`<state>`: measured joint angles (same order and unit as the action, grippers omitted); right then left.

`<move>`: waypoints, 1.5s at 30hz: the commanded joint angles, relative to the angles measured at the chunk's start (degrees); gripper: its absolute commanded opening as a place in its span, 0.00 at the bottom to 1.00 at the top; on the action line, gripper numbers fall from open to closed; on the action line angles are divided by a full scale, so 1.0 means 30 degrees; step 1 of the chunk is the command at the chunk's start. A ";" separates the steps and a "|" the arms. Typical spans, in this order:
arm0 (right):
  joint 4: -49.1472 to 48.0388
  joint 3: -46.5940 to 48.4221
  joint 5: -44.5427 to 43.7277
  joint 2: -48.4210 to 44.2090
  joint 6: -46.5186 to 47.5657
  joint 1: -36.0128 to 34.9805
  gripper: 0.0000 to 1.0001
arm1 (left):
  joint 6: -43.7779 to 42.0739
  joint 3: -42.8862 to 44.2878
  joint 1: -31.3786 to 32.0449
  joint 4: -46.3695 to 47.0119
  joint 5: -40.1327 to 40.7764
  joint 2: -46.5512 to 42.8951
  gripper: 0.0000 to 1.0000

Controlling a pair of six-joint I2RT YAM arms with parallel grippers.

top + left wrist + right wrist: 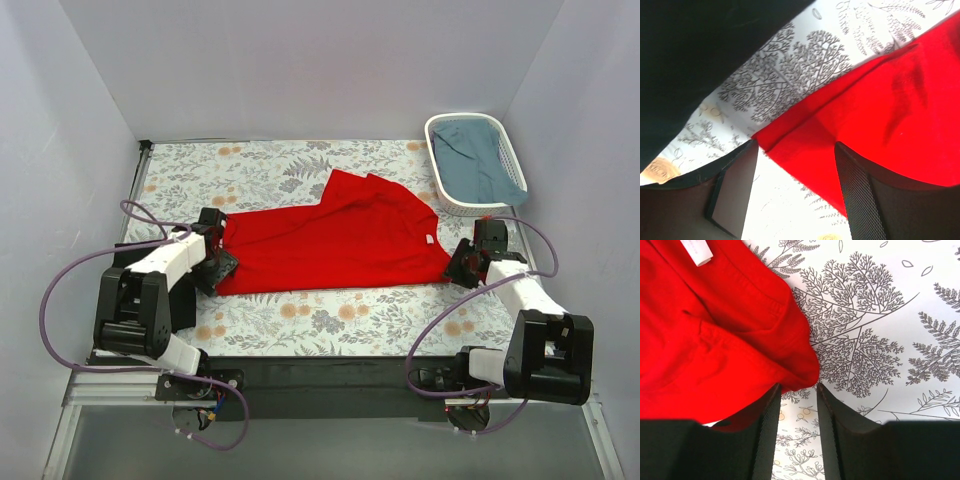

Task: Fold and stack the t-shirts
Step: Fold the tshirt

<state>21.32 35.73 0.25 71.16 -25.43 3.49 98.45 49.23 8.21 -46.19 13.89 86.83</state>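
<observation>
The left gripper [795, 146] gapes wide, an edge of the bright red soft cloth t-shirt [890, 110] between its fingers, while the right gripper [798, 386], narrowly parted, has that shirt at its fingertips.

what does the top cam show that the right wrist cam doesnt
Only the top view: the whole red shirt, the left gripper at its left end, and a white basket holding blue cloth. Only the right wrist: the right gripper open, bare table between its fingers. Both: the shirt's right edge and white label.
</observation>
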 commanded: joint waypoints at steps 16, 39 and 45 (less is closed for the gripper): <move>-0.1101 -0.0834 0.1644 -0.0662 0.0625 0.0977 0.24 | 0.0668 -0.1293 -0.0040 -0.0188 -0.0587 -0.1989 0.61; -0.2770 -0.3265 0.3725 -0.3826 -0.2010 0.0830 0.56 | 0.1459 -0.1528 -0.0040 0.1394 -0.0441 0.0178 0.23; -0.4087 -0.4056 0.3288 -0.3358 -0.3065 0.0830 0.57 | 0.1167 -0.1353 -0.0040 0.1599 -0.0323 0.0501 0.00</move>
<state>13.43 24.38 10.44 60.27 -32.01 6.24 101.58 46.24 8.14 -45.04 10.90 85.73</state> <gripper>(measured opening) 0.570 0.028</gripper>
